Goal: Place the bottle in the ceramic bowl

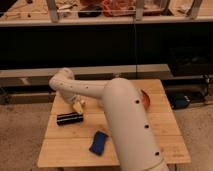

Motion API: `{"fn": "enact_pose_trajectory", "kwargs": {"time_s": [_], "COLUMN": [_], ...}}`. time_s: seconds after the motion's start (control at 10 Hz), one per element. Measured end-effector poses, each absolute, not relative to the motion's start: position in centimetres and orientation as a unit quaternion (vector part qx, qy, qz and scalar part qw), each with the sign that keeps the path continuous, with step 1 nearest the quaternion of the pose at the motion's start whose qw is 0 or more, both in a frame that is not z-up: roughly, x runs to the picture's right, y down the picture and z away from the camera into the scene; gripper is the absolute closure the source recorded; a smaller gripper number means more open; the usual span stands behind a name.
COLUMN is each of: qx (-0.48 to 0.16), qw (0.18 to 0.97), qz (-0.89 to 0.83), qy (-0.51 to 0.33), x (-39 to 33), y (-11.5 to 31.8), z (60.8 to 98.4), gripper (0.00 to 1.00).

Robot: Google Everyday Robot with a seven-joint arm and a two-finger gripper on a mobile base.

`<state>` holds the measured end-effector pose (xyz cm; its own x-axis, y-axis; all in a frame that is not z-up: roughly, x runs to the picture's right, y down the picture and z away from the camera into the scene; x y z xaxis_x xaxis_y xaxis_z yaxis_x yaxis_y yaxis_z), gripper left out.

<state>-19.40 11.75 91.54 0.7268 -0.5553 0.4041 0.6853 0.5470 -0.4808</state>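
Observation:
My white arm reaches over the wooden table [65,150] from the lower right, bends at an elbow at the back left, and comes down to the gripper [77,103] just above the black bar [69,118]. A small pale shape sits at the gripper's tip. I cannot tell whether it is one of the fingers or a separate object, held or lying on the table. The orange-red ceramic bowl [146,99] shows only as a sliver at the right of the table, mostly hidden behind my arm and well to the right of the gripper.
A blue object [99,142] lies near the table's front, left of my arm. A dark shelf unit [100,45] with clutter on top stands behind the table. A blue-black thing [180,101] sits on the floor at the right.

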Motion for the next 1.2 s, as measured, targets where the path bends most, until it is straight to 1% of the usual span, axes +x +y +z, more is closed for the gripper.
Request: {"fn": "enact_pose_trajectory", "kwargs": {"time_s": [0.6, 0.8, 1.1, 1.2], "qx": [-0.314, -0.298, -0.271, -0.263], "qw": [0.875, 0.882, 0.892, 0.896], "qz": [-0.355, -0.349, -0.338, -0.332], "qy": [-0.103, -0.110, -0.125, -0.130], "x": [-19.6, -20.0, -20.3, -20.5], "y": [11.5, 10.0, 6.2, 5.6], "z": [91.1, 89.3, 85.0, 84.4], "gripper": [0.20, 0.20, 0.20, 0.20]}}
